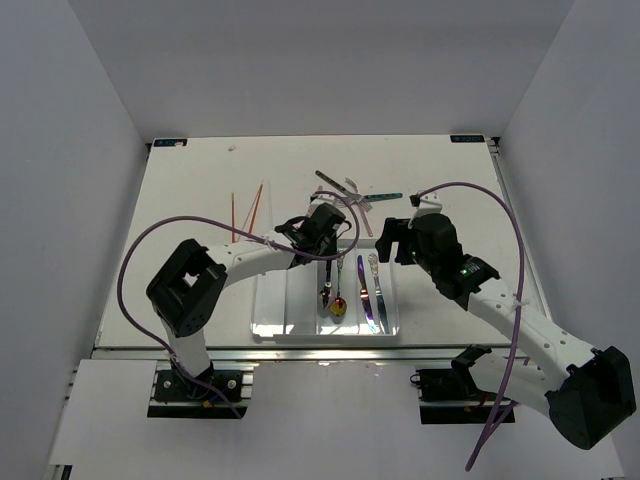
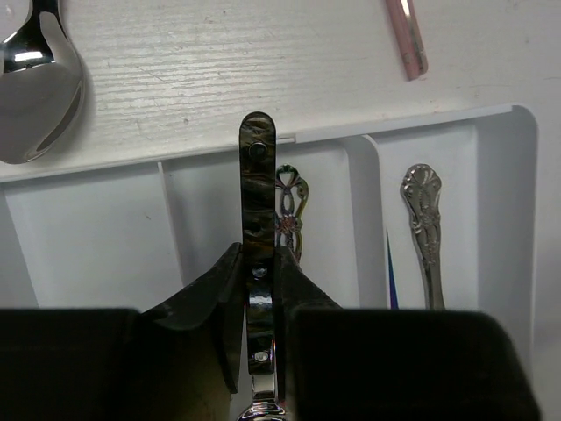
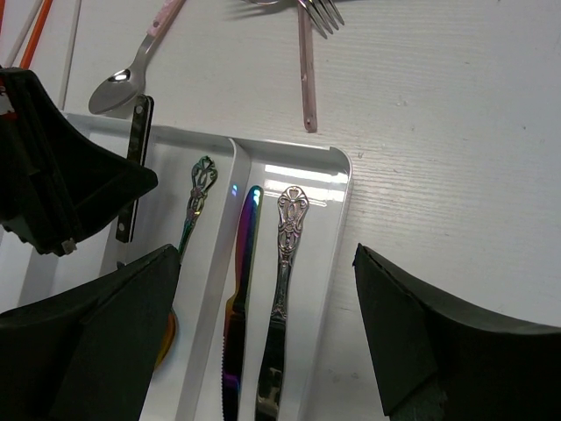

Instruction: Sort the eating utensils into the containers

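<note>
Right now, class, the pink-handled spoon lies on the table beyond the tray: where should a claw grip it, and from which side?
Probably the slim handle of the pink-handled spoon, just past the bowl, coming straight down from above and closing across its narrow width. It lies flat on the table, and the bowl is wide and rounded.

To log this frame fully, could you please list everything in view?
Tray: one, white, table centre.
Spoon: one, iridescent handle, tray's second compartment from right.
Iridescent knife: one, rightmost compartment.
Silver knife: one, same compartment.
Dark-handled piece: one, held over the spoon's compartment.
Chopsticks: two, red-orange, table left of tray's far end.
Loose cutlery: several, pink, teal, metal, heaped beyond tray.
Table: one, white.
Left gripper: one, black, shut on dark-handled piece.
Right gripper: one, black, open above the knives.
</note>
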Robot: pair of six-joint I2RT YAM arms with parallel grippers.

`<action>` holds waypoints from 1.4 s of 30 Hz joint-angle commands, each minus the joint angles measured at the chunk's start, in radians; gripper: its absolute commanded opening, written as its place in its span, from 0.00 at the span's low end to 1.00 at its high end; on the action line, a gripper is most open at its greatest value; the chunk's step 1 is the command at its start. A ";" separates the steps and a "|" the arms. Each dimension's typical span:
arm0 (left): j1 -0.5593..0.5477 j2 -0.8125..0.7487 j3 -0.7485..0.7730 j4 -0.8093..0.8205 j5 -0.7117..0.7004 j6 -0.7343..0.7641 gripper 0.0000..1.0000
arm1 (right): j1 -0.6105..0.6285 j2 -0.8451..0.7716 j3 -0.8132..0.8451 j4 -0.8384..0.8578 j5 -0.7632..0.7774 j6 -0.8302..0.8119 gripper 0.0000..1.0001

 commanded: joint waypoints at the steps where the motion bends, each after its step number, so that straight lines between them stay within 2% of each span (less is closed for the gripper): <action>1: -0.020 -0.074 -0.009 -0.021 0.012 -0.043 0.16 | -0.003 0.004 -0.001 0.043 -0.016 -0.002 0.85; 13: -0.060 -0.027 -0.012 -0.063 0.007 -0.106 0.16 | -0.003 0.007 0.000 0.040 -0.024 -0.005 0.85; 20: -0.081 -0.033 -0.001 -0.095 0.006 -0.126 0.26 | -0.003 0.016 -0.001 0.046 -0.027 -0.005 0.85; 22: -0.086 -0.037 0.002 -0.101 0.006 -0.127 0.31 | -0.003 0.019 -0.001 0.049 -0.030 -0.005 0.85; 25: -0.090 -0.050 0.000 -0.109 0.000 -0.132 0.47 | -0.005 0.022 0.000 0.051 -0.033 -0.005 0.85; 27: -0.090 -0.059 -0.003 -0.110 -0.004 -0.134 0.54 | -0.003 0.024 0.000 0.053 -0.033 -0.005 0.85; 28: -0.090 -0.065 -0.003 -0.112 -0.008 -0.135 0.62 | -0.005 0.024 -0.001 0.053 -0.035 -0.005 0.85; 31: -0.090 -0.083 0.009 -0.132 -0.034 -0.131 0.74 | -0.005 0.024 0.000 0.053 -0.038 -0.005 0.85; 34: -0.090 -0.099 0.064 -0.173 -0.092 -0.115 0.79 | -0.005 0.021 0.002 0.053 -0.038 -0.004 0.85; 35: -0.083 -0.102 0.089 -0.210 -0.155 -0.104 0.81 | -0.003 0.019 0.002 0.051 -0.039 -0.004 0.85; 37: -0.051 -0.091 0.164 -0.240 -0.168 -0.059 0.82 | -0.005 0.013 0.003 0.053 -0.038 -0.004 0.85; 42: 0.147 -0.016 0.328 -0.233 -0.108 0.119 0.87 | -0.003 0.009 0.005 0.054 -0.053 -0.005 0.85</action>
